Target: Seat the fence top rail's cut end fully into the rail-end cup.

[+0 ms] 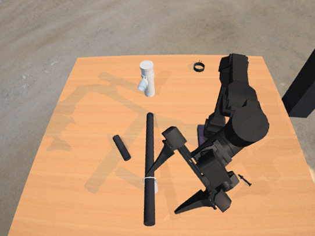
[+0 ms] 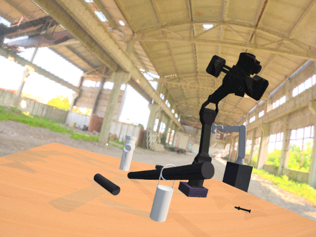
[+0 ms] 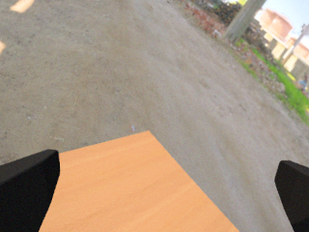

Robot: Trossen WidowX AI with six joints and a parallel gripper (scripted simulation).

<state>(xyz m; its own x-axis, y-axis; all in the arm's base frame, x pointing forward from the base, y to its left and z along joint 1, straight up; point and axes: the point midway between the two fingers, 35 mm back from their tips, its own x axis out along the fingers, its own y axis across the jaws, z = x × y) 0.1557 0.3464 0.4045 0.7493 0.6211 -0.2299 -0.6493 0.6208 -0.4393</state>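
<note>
1. Hand [image 1: 163, 192] [image 2: 235, 77] [image 3: 173, 169] wide open, empty, above desk [image 1: 104, 214] [image 2: 84, 221] [image 3: 130, 188].
2. Rail [image 1: 150, 145] [image 2: 187, 172] thru loop [image 1: 149, 177] [image 2: 159, 179], end apart from cup [image 1: 142, 85] [image 2: 127, 147].
3. Step: approach, prob.
4. Next: lower, grip rail, aim at cup.

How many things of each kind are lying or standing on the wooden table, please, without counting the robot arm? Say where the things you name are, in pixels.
White posts [image 1: 149, 88] [image 2: 160, 205]: 2
Long black rail [image 1: 149, 145] [image 2: 187, 173]: 1
Short black rod [image 1: 121, 148] [image 2: 106, 184]: 1
Black ring band [image 1: 195, 69]: 1
Black bolt [image 1: 245, 179] [image 2: 242, 209]: 1
Total: 6
</note>
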